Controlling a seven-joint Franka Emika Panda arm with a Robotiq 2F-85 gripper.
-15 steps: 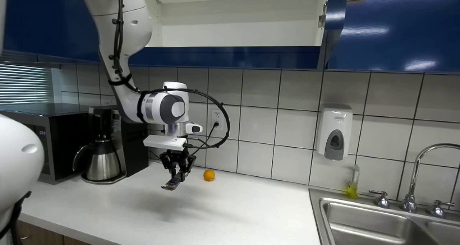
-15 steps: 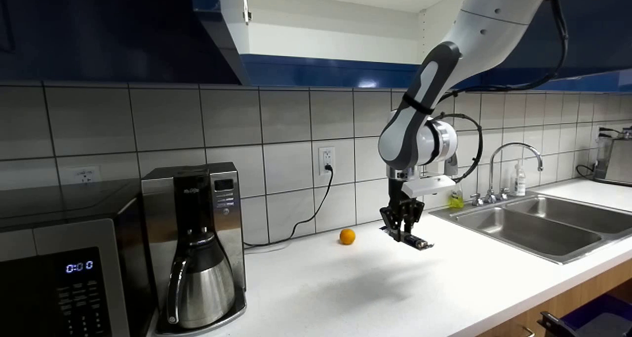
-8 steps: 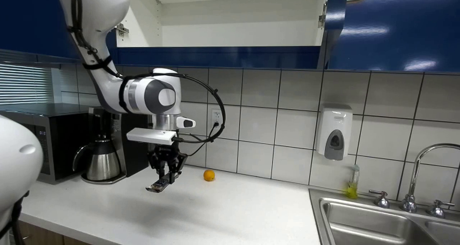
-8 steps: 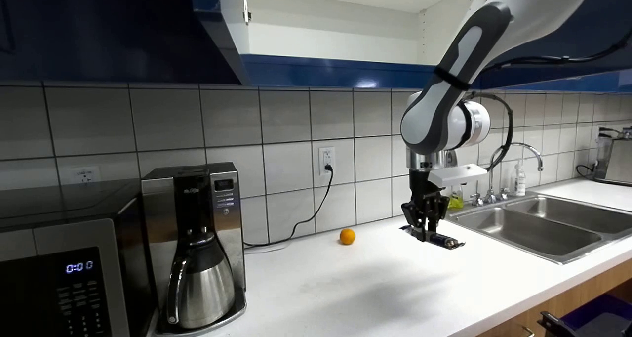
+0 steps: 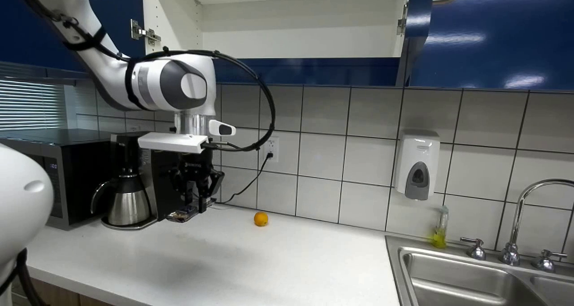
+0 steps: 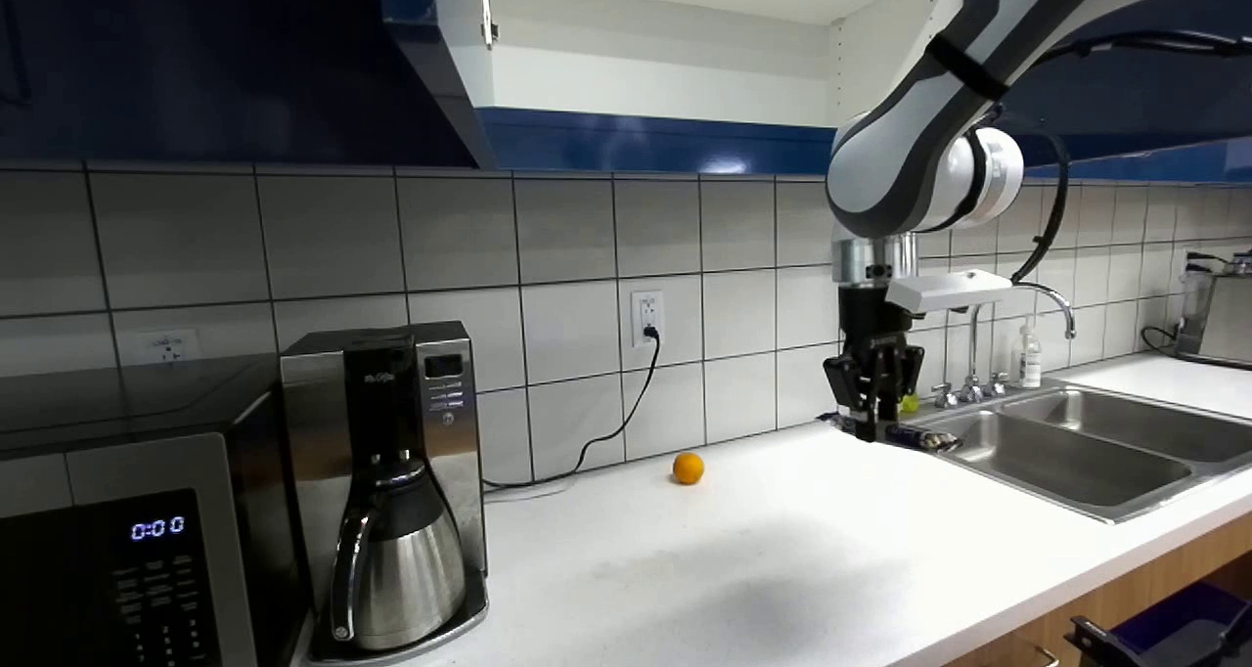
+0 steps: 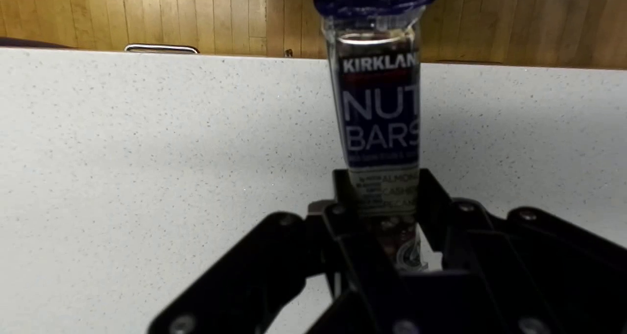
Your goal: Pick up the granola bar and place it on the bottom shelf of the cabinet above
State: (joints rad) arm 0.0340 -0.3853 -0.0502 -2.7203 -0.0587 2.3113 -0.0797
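The granola bar (image 7: 379,113) is a flat wrapped bar with a dark blue label and a blue end; it also shows in both exterior views (image 5: 183,214) (image 6: 922,438). My gripper (image 7: 384,192) is shut on it near its middle, and the bar sticks out level past the fingers. In the exterior views the gripper (image 5: 196,207) (image 6: 873,430) is above the white counter and below the cabinet's height. The cabinet (image 5: 300,28) (image 6: 665,51) is open, with a white interior. The top of its bottom shelf is hidden behind the blue front edge.
Blue doors (image 5: 493,37) (image 6: 196,70) flank the opening, and a blue edge (image 5: 287,70) runs below it. The coffee maker (image 6: 450,511) and microwave (image 6: 108,569) stand on the counter. A small orange ball (image 5: 261,219) lies near the tiled wall. A sink (image 5: 394,270) is inset further along.
My gripper has risen and moved with the bar, leftward in an exterior view and rightward in the other camera's picture. The bar stays held. The orange ball has not moved.
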